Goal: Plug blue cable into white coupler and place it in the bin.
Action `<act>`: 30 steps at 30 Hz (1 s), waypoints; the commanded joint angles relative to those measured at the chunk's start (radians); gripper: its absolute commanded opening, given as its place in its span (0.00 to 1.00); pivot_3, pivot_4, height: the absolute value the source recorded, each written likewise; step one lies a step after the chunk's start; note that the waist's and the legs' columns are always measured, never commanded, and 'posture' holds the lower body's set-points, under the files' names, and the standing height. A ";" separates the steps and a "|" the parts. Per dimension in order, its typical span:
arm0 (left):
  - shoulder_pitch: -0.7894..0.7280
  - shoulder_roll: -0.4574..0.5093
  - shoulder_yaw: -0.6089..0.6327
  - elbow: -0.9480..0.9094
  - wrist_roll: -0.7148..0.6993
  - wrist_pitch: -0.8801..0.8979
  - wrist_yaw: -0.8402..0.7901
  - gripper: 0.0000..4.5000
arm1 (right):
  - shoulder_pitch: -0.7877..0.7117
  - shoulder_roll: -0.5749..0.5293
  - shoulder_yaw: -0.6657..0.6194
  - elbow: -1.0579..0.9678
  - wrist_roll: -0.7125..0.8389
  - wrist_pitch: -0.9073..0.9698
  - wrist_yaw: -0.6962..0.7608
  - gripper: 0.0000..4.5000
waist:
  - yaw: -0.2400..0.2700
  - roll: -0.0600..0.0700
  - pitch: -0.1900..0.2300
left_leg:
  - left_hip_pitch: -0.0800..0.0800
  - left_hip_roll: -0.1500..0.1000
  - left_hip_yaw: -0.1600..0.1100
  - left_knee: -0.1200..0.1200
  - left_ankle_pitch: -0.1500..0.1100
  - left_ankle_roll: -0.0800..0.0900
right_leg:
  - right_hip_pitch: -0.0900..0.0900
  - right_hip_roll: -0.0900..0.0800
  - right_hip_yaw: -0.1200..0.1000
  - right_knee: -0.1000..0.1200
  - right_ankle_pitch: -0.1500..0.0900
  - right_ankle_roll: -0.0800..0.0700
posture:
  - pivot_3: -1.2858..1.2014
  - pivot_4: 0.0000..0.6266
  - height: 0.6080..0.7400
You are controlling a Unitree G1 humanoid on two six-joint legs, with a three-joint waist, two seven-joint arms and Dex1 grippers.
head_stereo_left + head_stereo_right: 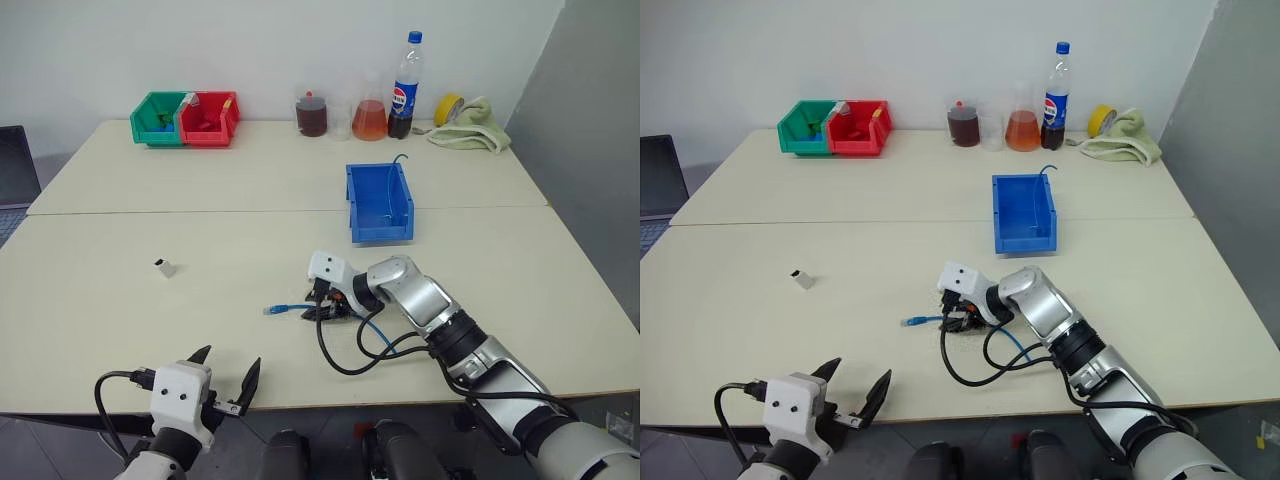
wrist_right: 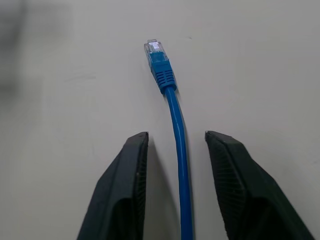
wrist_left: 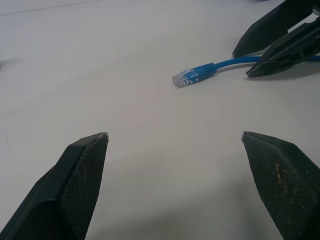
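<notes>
Two eyes: right pincer low on surface, blue cable plug past its tips; white coupler well apart; bin beyond.
Left wrist: left pincer spread wide, empty.
Right wrist: fingers apart, cable between, untouched.

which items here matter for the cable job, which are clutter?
Job items:
- blue cable, lying between the right end effector's open fingers
- white coupler, lying apart on the table
- blue bin

Clutter:
- green bin, red bin
- flasks, cola bottle
- tape roll, cloth
</notes>
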 commanded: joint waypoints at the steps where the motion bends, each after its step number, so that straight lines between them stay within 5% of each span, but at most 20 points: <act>1: -0.010 0.011 0.000 -0.027 -0.004 0.000 -0.001 1.00 | 0.003 -0.010 -0.034 -0.092 0.044 0.044 0.007 0.66 | 0.000 0.000 0.000 | 0.000 0.000 0.000 0.000 0.000 0.000 | 0.000 0.000 0.000 0.000 0.000 0.000 | 0.52 0.24 1.00; 7: -0.050 0.076 0.057 -0.025 -0.041 0.031 -0.046 1.00 | 0.027 -0.128 -0.132 -0.334 0.164 0.249 0.047 0.99 | 0.004 0.000 0.000 | -0.003 0.000 -0.002 0.000 0.000 0.000 | -0.001 0.000 -0.001 -0.001 0.000 0.000 | 0.52 0.24 1.00; 12: -0.185 0.234 0.157 0.006 -0.163 0.125 -0.168 1.00 | 0.074 -0.232 -0.262 -0.544 0.332 0.455 0.063 0.99 | 0.005 -0.001 0.001 | -0.004 0.000 -0.004 0.000 0.000 0.000 | -0.001 0.000 -0.003 -0.003 0.000 0.000 | 0.52 0.24 1.00; 15: -0.324 0.389 0.199 0.088 -0.295 0.209 -0.330 1.00 | 0.132 -0.282 -0.354 -0.619 0.429 0.412 0.100 0.99 | 0.005 -0.001 0.001 | -0.004 0.001 -0.005 0.000 0.000 0.000 | -0.001 0.001 -0.005 -0.001 0.000 0.000 | 0.52 0.24 1.00; 20: -0.591 0.580 0.074 0.330 -0.302 0.220 -0.583 1.00 | 0.266 -0.395 -0.390 -0.706 0.505 0.295 0.173 0.99 | 0.005 0.000 0.002 | -0.004 0.002 -0.005 -0.001 0.000 0.000 | 0.000 0.002 -0.006 -0.004 0.000 0.001 | 0.52 0.24 1.00; 30: -1.061 0.615 -0.237 0.869 -0.131 -0.007 -0.983 1.00 | 0.354 -0.431 -0.450 -0.809 0.607 0.303 0.043 0.99 | 0.000 -0.001 0.003 | -0.006 0.005 -0.002 -0.001 -0.001 -0.001 | -0.002 0.006 -0.004 -0.005 0.003 0.005 | 0.52 0.24 1.00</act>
